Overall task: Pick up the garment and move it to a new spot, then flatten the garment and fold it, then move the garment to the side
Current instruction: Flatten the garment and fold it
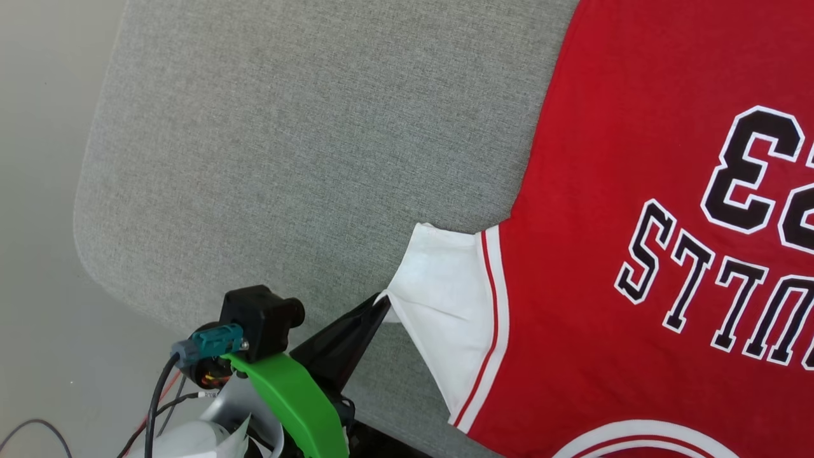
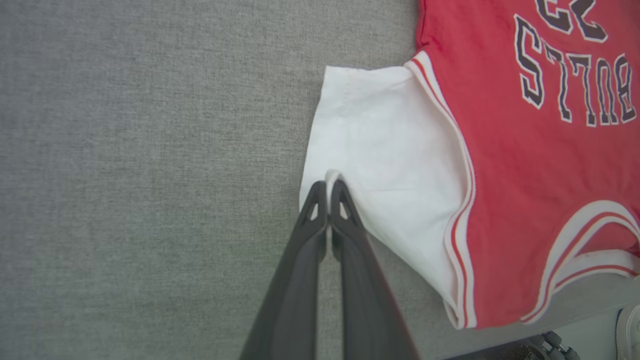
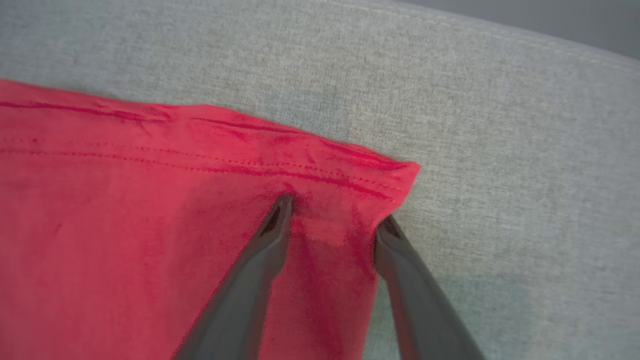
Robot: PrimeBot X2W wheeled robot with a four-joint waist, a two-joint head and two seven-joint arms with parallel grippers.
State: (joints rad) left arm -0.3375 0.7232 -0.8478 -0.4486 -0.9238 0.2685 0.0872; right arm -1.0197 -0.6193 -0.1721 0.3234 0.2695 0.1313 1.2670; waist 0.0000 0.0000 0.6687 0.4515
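The red jersey (image 1: pixel 636 159) lies spread on a grey fabric cushion (image 1: pixel 286 127), print side up, its black white-outlined numerals (image 1: pixel 757 172) and lettering upside down in the head view. Its body looks mostly flat. One short white sleeve (image 2: pixel 390 150), edged in red-and-white stripes, sticks out sideways over the bare cushion, not far from the cushion's near edge.

The left gripper (image 2: pixel 329 187) has its two dark fingers pressed together on the sleeve's outer edge, with a small tuck of white cloth pinched between the tips. At the other end of the shirt, the right gripper (image 3: pixel 336 211) has its fingers apart, astride the corner of the stitched red hem (image 3: pixel 300 167). One tip rests on the cloth and the other sits at the side edge. The fabric puckers between them but is not pinched.

This looks like the flatten-and-fold step, with one arm holding the sleeve while the other sets up a grip on the hem corner. The next move probably calls for the right fingers to close firmly on that corner and catch both layers. The two arms should then move together, so the cloth stays taut and neither the sleeve nor the body bunches up.
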